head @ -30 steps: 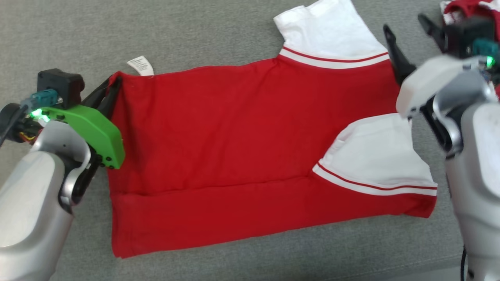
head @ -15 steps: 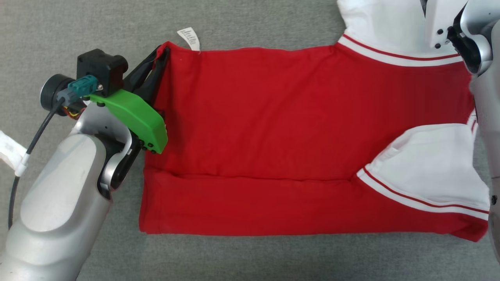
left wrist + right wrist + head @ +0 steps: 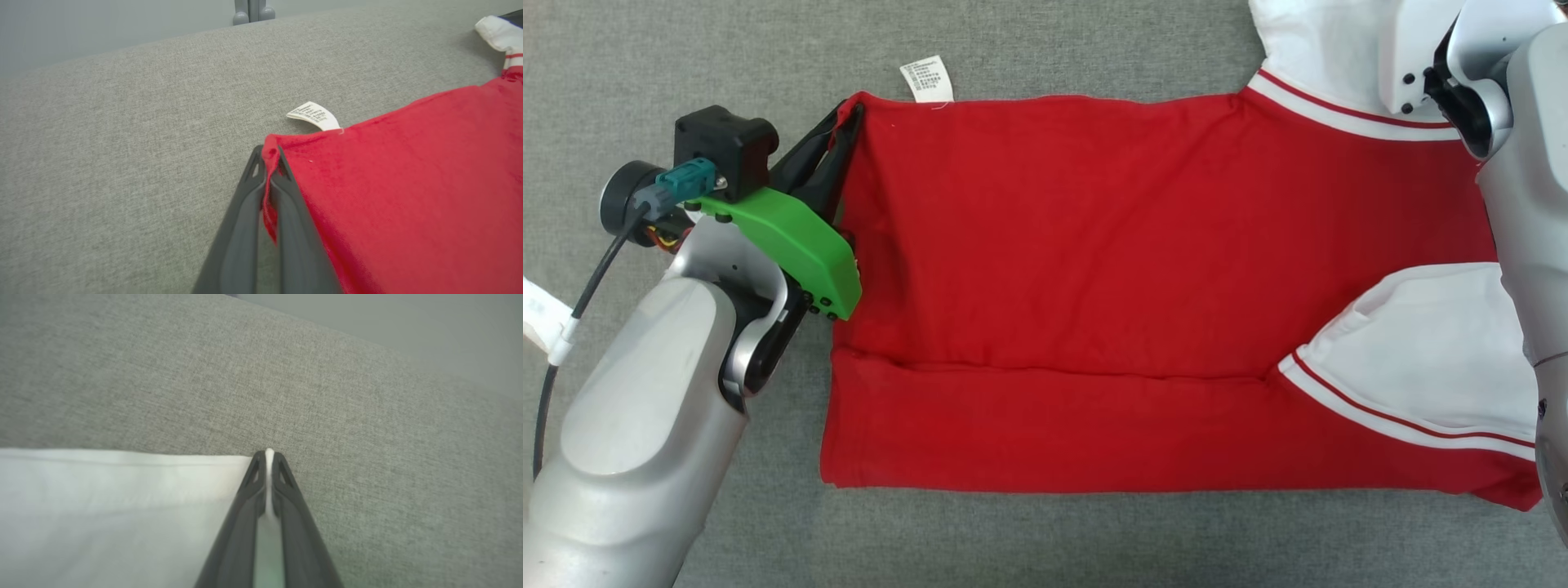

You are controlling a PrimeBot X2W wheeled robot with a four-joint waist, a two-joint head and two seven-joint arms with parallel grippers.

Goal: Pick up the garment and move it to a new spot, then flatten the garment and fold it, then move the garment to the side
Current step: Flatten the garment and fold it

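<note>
- Here we go: the red jersey T-shirt with white, red-striped sleeves (image 3: 1094,261) lies spread flat across the grey woven fabric surface (image 3: 686,57), hem toward the robot's left, shoulders toward its right.
- The left gripper (image 3: 269,152) has its dark fingers pressed together on the far hem corner, a thin lip of red cloth squeezed between them, just beside the white care label (image 3: 927,79).
- Over on the other side, the right gripper (image 3: 269,455) is clamped tight on the far white sleeve (image 3: 1319,49); a sliver of white fabric pokes out between the tips, right at the sleeve's outer corner.
- So both far corners are in hand, and the far edge runs nearly straight between them.
- The near white sleeve (image 3: 1421,343) lies tucked in over the red body, and a long crease (image 3: 1054,371) runs along the body close to the near edge. That looks like a strip already turned over.
- My read: a fold is under way, with the far edge about to be brought across toward the robot.
- How will it handle? Light, soft and limp, I'd judge. It will sag in the middle the moment it lifts, and the jersey may stretch if pulled hard.
- Corners and hems are the places to hold: doubled, stitched cloth gives the fingers more to bite on than a single layer.
- The risk is the thin pinches slipping, or one arm leading and skewing the fold; even height and mild tension should suit it.
</note>
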